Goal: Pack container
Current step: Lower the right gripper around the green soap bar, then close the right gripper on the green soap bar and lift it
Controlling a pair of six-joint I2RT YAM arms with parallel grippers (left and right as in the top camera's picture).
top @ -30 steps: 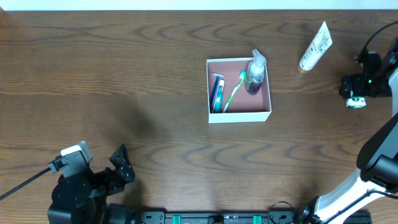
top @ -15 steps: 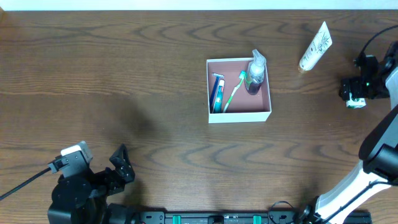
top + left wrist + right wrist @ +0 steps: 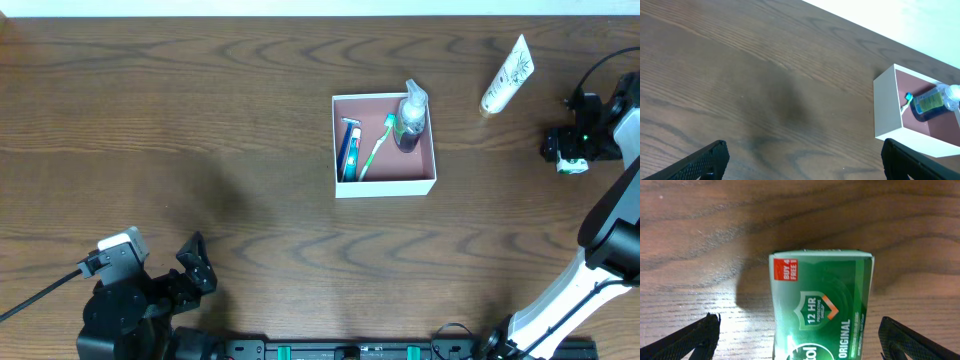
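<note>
The container [image 3: 385, 187] sits mid-table, well apart from both arms, and holds a pump bottle [image 3: 410, 120], a toothbrush [image 3: 375, 148] and a blue tube [image 3: 348, 150]. A white tube [image 3: 507, 75] lies outside it. In the last second only the right gripper [image 3: 571, 150] has edged over a green box [image 3: 571, 166], probably the next pick, while the left gripper [image 3: 195, 268] stays parked, spread wide and empty. Only the right wrist view shows the box lying between wide fingers, untouched; overhead the gripper hides most of it.
</note>
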